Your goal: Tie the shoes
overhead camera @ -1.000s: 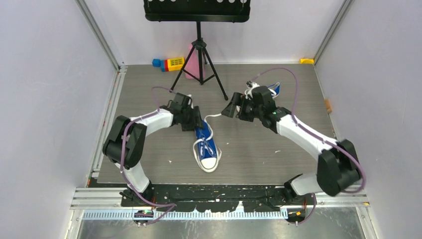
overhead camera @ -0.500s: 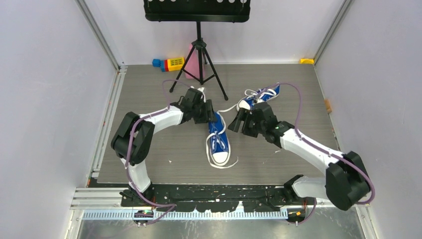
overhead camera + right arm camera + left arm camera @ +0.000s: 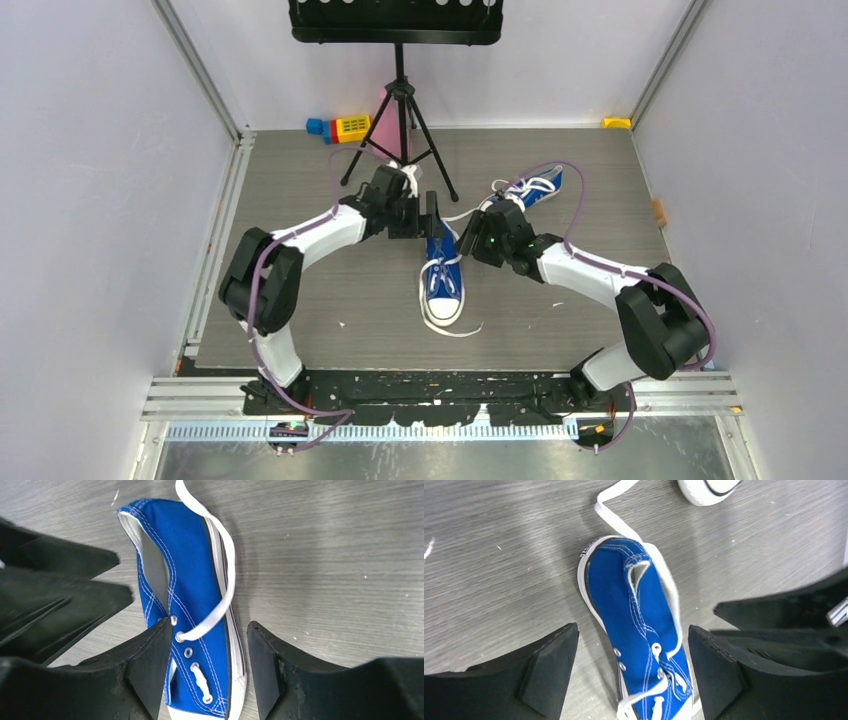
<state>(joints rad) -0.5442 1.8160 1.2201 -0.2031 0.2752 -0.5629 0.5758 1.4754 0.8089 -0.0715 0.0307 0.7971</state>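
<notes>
From above and behind the arm bases [image 3: 268, 385], we are looking down on the whole table [image 3: 300, 335] from far off. On each wrist we are peering steeply down from close range, between the left fingers [image 3: 549, 670] and between the right fingers [image 3: 150, 675]. All three views are sharing the nearer shoe [image 3: 441, 285], and both wrist views are framing its heel half.

Blue sneaker [image 3: 441, 280] upright mid-table, toe nearward, white laces [image 3: 452, 329] untied, second sneaker [image 3: 535, 188] beyond, rightward.
</notes>
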